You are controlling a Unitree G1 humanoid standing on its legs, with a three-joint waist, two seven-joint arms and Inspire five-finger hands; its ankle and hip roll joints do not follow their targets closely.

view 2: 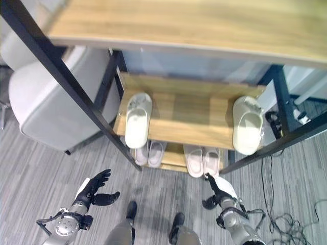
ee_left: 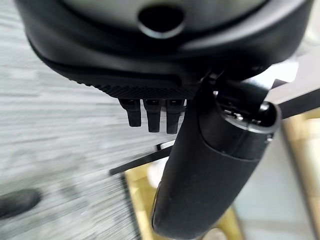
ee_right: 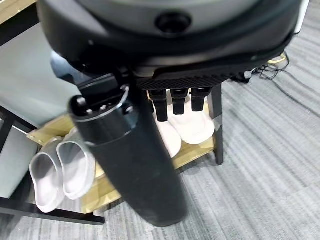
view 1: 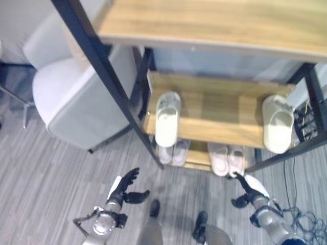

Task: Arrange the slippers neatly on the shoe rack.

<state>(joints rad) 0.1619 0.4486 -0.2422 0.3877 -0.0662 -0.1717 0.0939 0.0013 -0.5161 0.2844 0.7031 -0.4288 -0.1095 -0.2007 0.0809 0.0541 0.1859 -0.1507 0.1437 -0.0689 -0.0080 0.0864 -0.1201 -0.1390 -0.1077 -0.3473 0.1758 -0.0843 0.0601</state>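
Six slippers (view 1: 168,120) sit on the shoe rack (view 1: 204,109). Before it, the left hand (view 1: 124,190) and right hand (view 1: 246,190) hang spread wide, empty.

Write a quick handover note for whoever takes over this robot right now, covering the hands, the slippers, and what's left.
Left hand: open, holding nothing, low over the floor in front of the shoe rack.
Right hand: open, holding nothing, just before the bottom shelf.
Middle shelf: one slipper at the left end, one slipper at the right end, far apart, heels overhanging the front edge.
Bottom shelf: left pair and right pair, each side by side.
Done: all slippers are on the rack.
Left, probably: bring the two middle-shelf slippers together as a pair.
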